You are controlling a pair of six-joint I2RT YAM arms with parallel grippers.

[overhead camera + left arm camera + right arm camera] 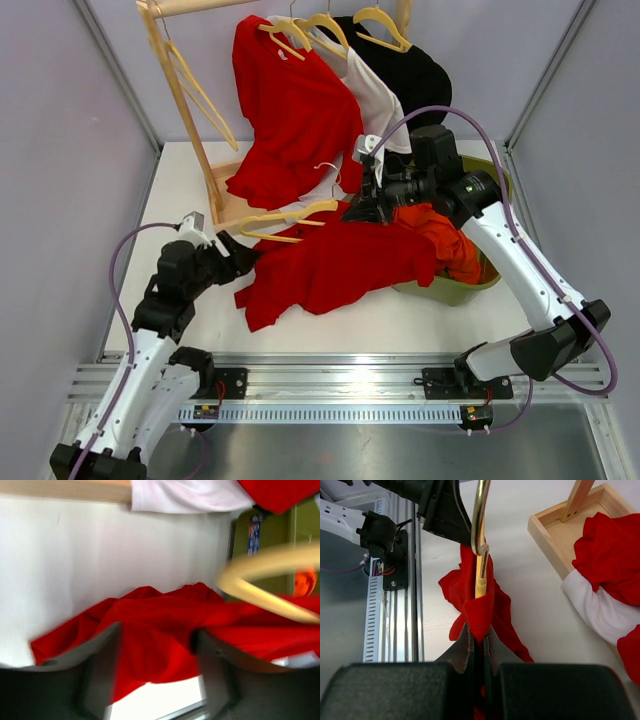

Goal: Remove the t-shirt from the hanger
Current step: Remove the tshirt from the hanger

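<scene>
Pulling the red t-shirt [340, 265] off the wooden hanger [290, 215] calls for 2 opposed holds; by my reading only 1 is in place. The right pincer [479, 635] is shut tight on a fold of the shirt; the hanger's neck and hook stand straight ahead of its tips, just beyond the pinch. The left pincer [157, 630] stands partly open and grips nothing; red cloth lies ahead of and below its fingers, and the hanger's curved arm crosses ahead, off to 1 side. The shirt is held up off the table between the 2 pincers, part of it draped over the hanger. Close the left pincer on bare wood, not cloth; then let the right draw the fabric along the arm, low and slow, so it slips off rather than snags.
</scene>
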